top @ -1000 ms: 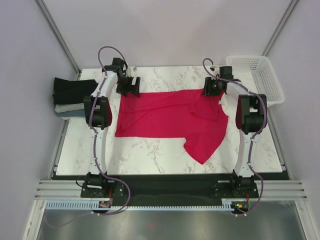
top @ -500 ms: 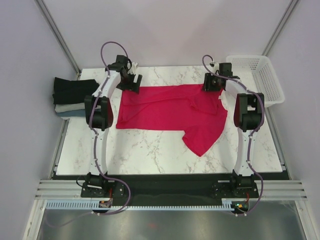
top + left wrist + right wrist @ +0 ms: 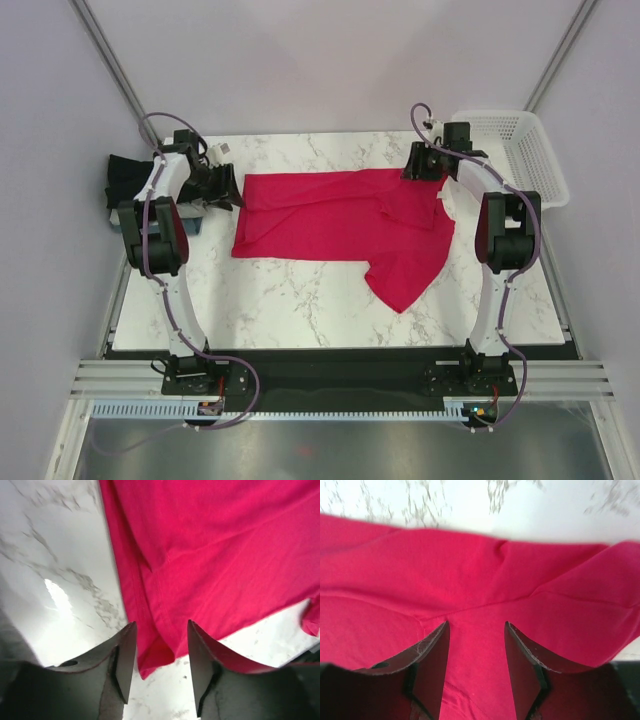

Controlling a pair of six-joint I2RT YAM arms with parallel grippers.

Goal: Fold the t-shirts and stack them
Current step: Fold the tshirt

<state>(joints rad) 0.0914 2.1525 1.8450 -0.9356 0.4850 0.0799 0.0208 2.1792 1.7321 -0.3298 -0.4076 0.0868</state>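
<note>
A crimson-red t-shirt (image 3: 340,222) lies spread on the marble table, one sleeve trailing toward the near right. My left gripper (image 3: 224,187) hovers at its left edge. In the left wrist view its jaws (image 3: 161,624) stand apart with a shirt corner (image 3: 155,655) lying loose between them, not pinched. At the shirt's far right corner, my right gripper (image 3: 419,165) is low over the cloth. Its jaws (image 3: 476,624) are apart with flat red cloth (image 3: 475,580) beneath them. A stack of folded t-shirts, black on top (image 3: 121,171), sits at the table's far left, partly hidden by my left arm.
A white mesh basket (image 3: 520,150) stands at the far right corner, just beyond my right arm. Grey walls close in on both sides. Bare marble (image 3: 300,300) shows between the shirt and the near table edge.
My left gripper has swung left from the shirt's far left corner to its left edge, and its jaws have narrowed. The shirt slid toward the far side. The right gripper rose a little.
</note>
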